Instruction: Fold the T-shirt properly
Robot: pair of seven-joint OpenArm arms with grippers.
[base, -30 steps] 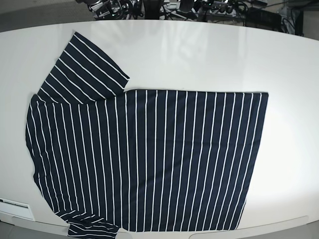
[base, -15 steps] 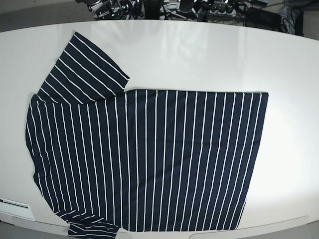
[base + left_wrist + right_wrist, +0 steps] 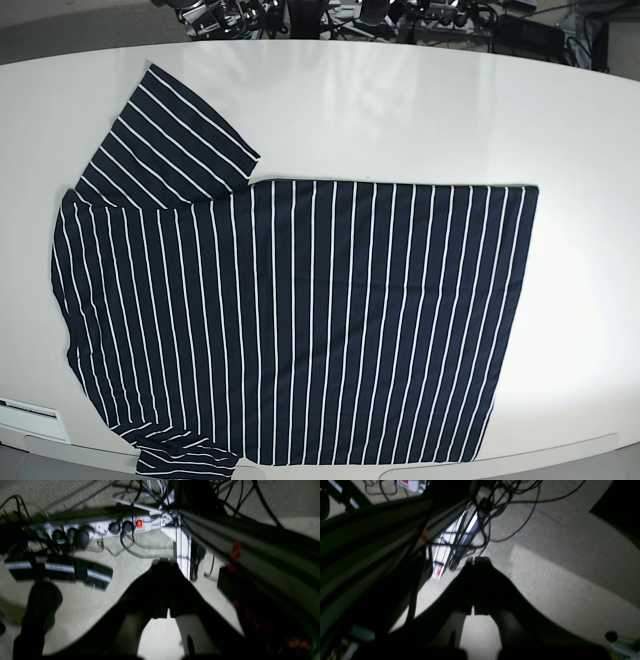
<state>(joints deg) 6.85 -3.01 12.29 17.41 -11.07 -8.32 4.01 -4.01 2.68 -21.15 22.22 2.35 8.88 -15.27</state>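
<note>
Both pincers [image 3: 163, 563] [image 3: 476, 561] closed, empty.

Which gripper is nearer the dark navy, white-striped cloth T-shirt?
Cannot tell. The T-shirt lies flat on the table; left gripper and right gripper, both shut, overlook cabled floor, off the table.

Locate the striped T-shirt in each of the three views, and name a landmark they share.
Base: the T-shirt lies spread flat over the white table's left and centre.
Left wrist: not in it.
Right wrist: not in it.
Shared landmark: the tangle of black cables, beyond the table's far edge in base.
</note>
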